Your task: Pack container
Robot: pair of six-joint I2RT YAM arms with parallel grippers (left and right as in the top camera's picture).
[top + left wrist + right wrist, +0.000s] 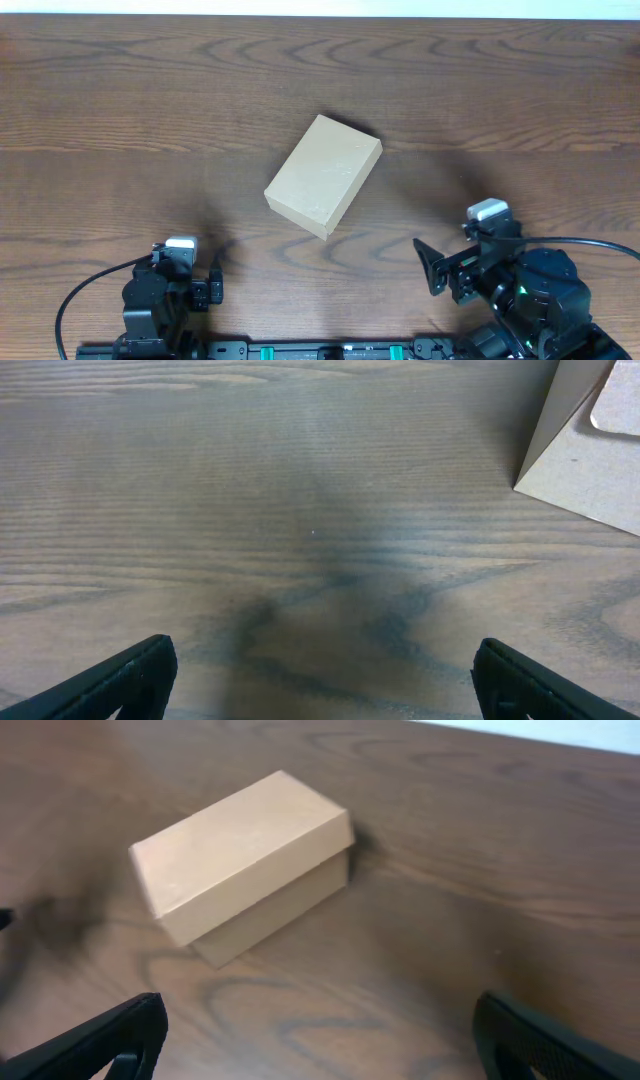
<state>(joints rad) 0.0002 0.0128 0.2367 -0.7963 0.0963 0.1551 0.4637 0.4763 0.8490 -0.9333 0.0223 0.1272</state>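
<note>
Black fingertips [110,1040] of the right gripper [320,1040] are seen at the bottom corners of the right wrist view, spread wide with nothing between them. The left gripper [325,680] is likewise held fully apart and empty over bare wood. The left arm is parked at the near edge of the table [120,90] and the right arm is moving high above it, both well apart from the task's object.

Beyond them, the cardboard box [324,175] is found at the middle of the table, turned at an angle to the table's edges, with its lift-off lid lying closed. No items to be packed are seen in any view.

A risk is judged here: since the box sits skewed and is probably light, it could be pushed or spun across the smooth wood if one finger meets it first. The lid could also be crushed rather than lifted if it is approached from above.
</note>
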